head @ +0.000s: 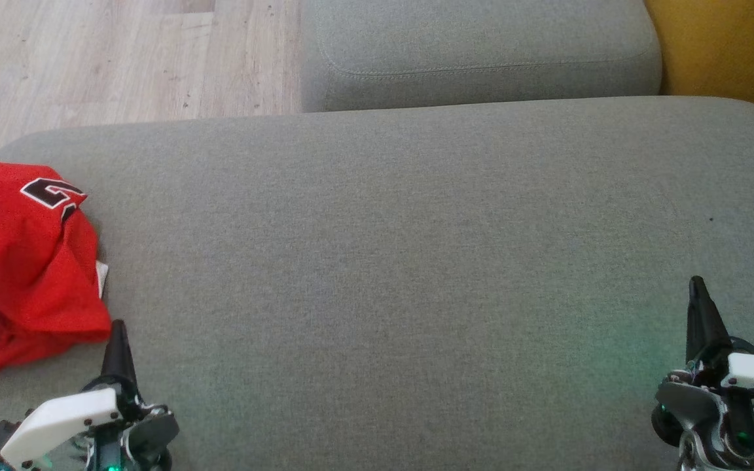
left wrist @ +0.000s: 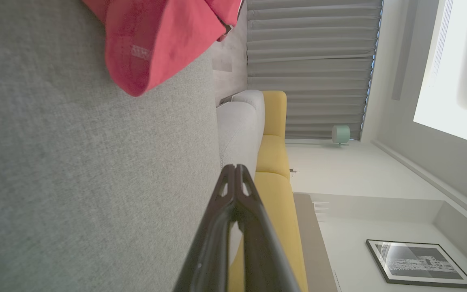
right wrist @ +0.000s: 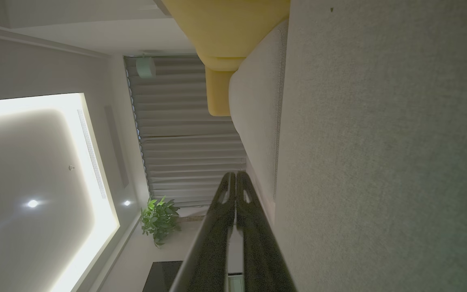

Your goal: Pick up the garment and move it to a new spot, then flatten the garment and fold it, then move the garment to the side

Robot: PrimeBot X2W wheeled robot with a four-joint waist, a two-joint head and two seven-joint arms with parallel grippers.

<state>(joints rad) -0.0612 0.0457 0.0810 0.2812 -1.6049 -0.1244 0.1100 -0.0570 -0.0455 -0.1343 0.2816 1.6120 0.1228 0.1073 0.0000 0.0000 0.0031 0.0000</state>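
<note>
The garment (head: 20, 261) is a red jersey with a black number, lying crumpled at the far left of the grey cushion (head: 403, 261). Its red cloth also shows in the left wrist view as the garment (left wrist: 156, 44), ahead of the fingers. My left gripper (head: 117, 325) is shut and empty, its tip just right of the jersey's lower edge. At the lower right my right gripper (head: 698, 282) is shut too, holding nothing, far from the jersey. In the wrist views the left gripper (left wrist: 234, 167) and right gripper (right wrist: 233, 174) both have fingers pressed together.
A second grey cushion (head: 482, 52) lies beyond the big one. Wooden floor (head: 89, 59) shows at the upper left and a yellow seat (head: 730, 46) at the upper right. A curtain (left wrist: 310, 69) and a picture frame (left wrist: 418, 263) are on the room's far walls.
</note>
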